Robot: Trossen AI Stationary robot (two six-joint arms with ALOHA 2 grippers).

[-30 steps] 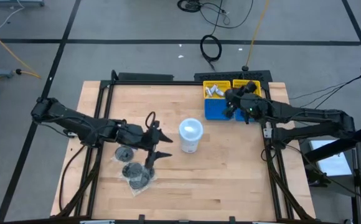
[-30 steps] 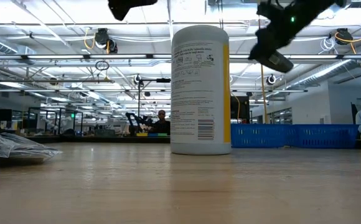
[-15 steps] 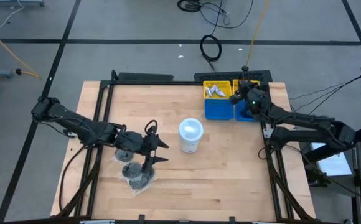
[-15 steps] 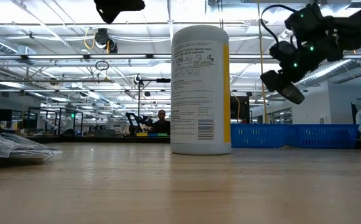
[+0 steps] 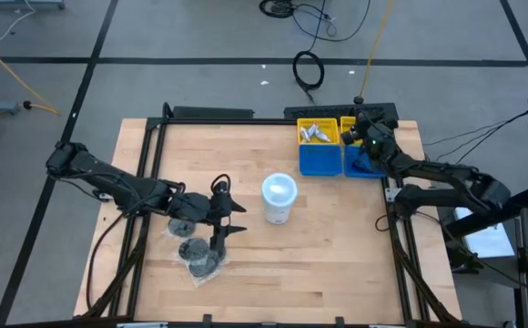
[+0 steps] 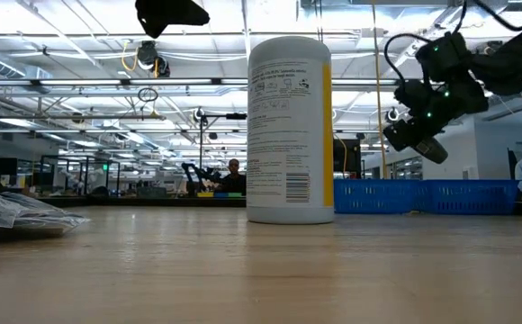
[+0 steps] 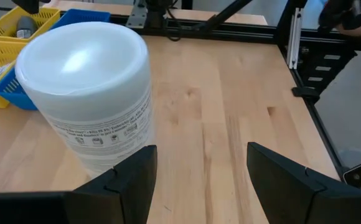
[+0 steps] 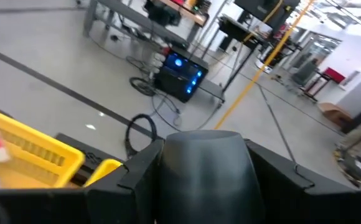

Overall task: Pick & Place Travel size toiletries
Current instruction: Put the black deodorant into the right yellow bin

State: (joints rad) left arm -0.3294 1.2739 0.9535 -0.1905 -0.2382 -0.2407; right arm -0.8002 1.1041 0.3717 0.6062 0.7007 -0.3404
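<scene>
My right gripper [image 5: 362,137] hovers above the bins at the table's far right corner, shut on a dark grey mini bottle [image 8: 205,168] that fills the gap between its fingers in the right wrist view. In the low view the right gripper [image 6: 416,139] hangs well above the table. Pale small toiletries [image 5: 314,132] lie in the yellow bin [image 5: 319,121]. Three dark clear-wrapped discs [image 5: 191,241] lie flat on the table's near left part. My left gripper [image 5: 232,219] is open, raised between the discs and the white tub [image 5: 279,199]; in its own view the left gripper [image 7: 199,180] faces the tub [image 7: 87,93]. My right gripper pinches the dark grey mini bottle between its two fingers [image 8: 140,177], one on each side of its body [image 8: 168,168]. The bottle is lifted clear above the bins. How far back it reaches, I cannot tell.
A blue bin [image 5: 320,159] sits in front of the yellow one, and a second yellow and blue pair [image 5: 366,166] stands to their right at the table's edge. The tall white tub stands upright mid-table. Bare wood lies along the near side.
My right gripper, still shut on the bottle, has moved from above the blue bin toward the table's far right corner and has come lower. My left gripper has drawn back slightly toward the left, staying open.
</scene>
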